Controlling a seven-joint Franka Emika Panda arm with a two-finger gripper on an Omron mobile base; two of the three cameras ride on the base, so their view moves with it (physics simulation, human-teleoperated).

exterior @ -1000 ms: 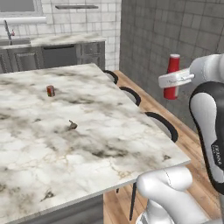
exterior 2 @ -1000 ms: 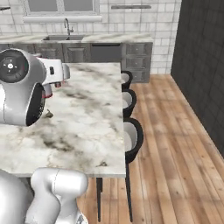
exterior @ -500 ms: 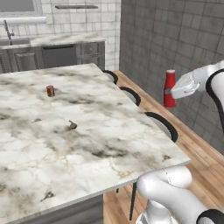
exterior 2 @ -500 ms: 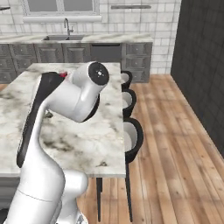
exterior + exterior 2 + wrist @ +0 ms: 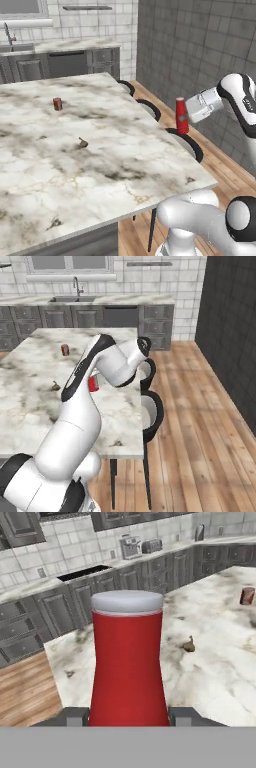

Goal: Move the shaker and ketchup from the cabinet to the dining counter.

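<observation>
The white two-finger gripper (image 5: 184, 114) is clamping the slim red ketchup squeeze bottle (image 5: 181, 115) between its jaws, which are standing partly apart at the bottle's width and pressing on its lower body from both sides. In the hand view the two dark finger tips (image 5: 75, 716) are flanking the ketchup bottle (image 5: 128, 662) at its base. The bottle is showing a plain glossy red body that is narrowing slightly toward the upper part, ending in a flat pale disc at the far end in the hand view. Seen from the left base camera, it is standing upright, long axis vertical, narrower end up, and hanging in the air over the large white marble dining counter with brown veins (image 5: 75, 150), in line with the round black stools (image 5: 185, 142). In the right base view a patch of the red bottle (image 5: 93, 384) is peeking out from behind the arm. On the counter, well apart from the bottle, a small reddish-brown can-like object (image 5: 57, 103) is standing, and a tiny dark brown object (image 5: 83, 144) is lying nearer.
</observation>
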